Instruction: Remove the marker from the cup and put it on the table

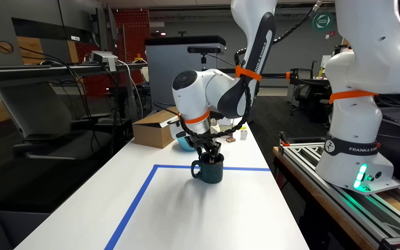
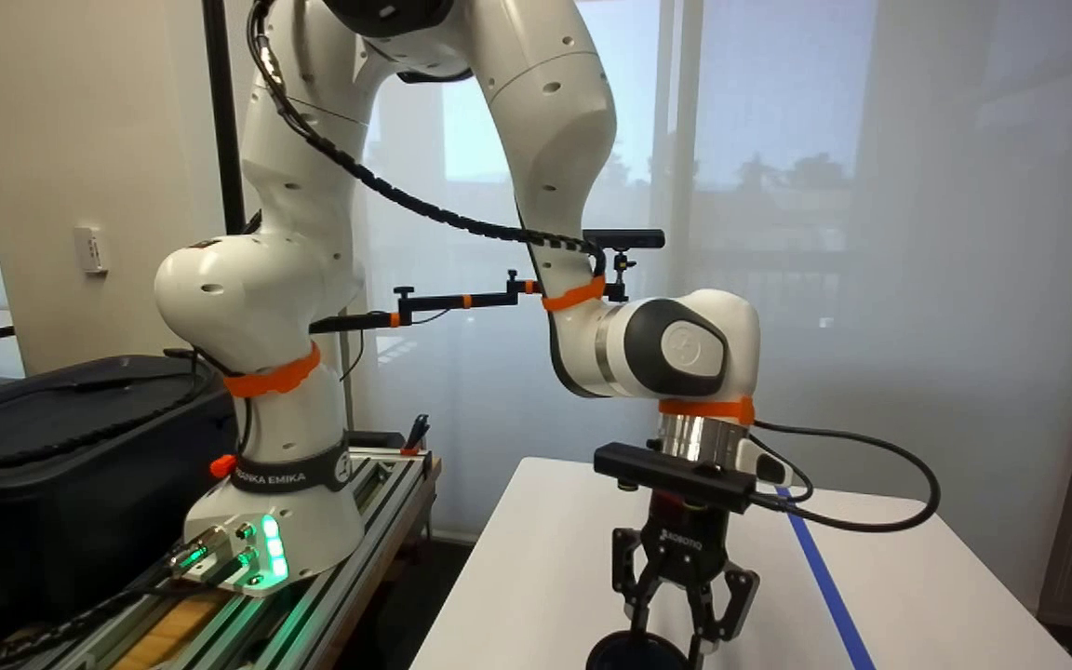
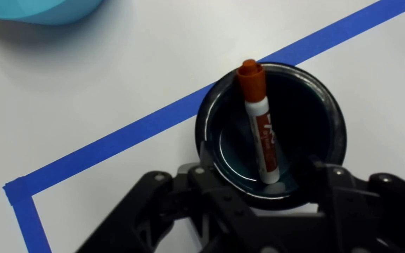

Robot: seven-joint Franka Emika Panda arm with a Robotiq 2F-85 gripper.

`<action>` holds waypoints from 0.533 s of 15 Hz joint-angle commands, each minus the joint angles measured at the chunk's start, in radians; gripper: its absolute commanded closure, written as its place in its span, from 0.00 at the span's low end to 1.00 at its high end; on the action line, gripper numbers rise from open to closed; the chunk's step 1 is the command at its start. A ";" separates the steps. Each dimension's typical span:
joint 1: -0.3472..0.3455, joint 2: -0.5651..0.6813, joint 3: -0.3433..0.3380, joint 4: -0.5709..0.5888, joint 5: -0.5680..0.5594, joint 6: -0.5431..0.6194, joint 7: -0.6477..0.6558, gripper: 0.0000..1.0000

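Marker (image 3: 265,140) is leaning inside the cup (image 1: 212,173), its capped end crossing the rim in the wrist view and its white end pointing down toward the cup's floor. Neither half of the job is looking done: pulling it out is remaining, and then laying it down on the table (image 1: 241,211). It is showing a rusty orange cap with a narrower knob at the end, a white body, and a brownish-red label whose pale lettering is coming out too blurred for reading. Around it the cup is standing upright, nearly black with a greenish cast, just inside a line of blue tape (image 3: 118,141); it is sitting nearer the long table edge beside the robot's base (image 1: 347,166), its handle facing the opposite long edge. At the cup's mouth the claw (image 3: 257,158) is hanging with its fingers spread, pinching nothing; whether the finger by the rim is sitting inside or outside the cup, the views are not making clear. The work is probably standing at the approach, with the grip not yet made. Farther out, a light blue bowl (image 3: 44,10) is resting beyond the tape, and a cardboard box (image 1: 153,134) is sitting close to that opposite long edge, toward the table's far end in an exterior view.
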 commanded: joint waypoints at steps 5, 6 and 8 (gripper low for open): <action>-0.016 0.082 -0.001 0.073 -0.015 -0.004 0.027 0.62; -0.017 0.086 -0.003 0.078 -0.017 -0.004 0.028 0.58; -0.017 0.089 -0.004 0.083 -0.020 -0.005 0.030 0.56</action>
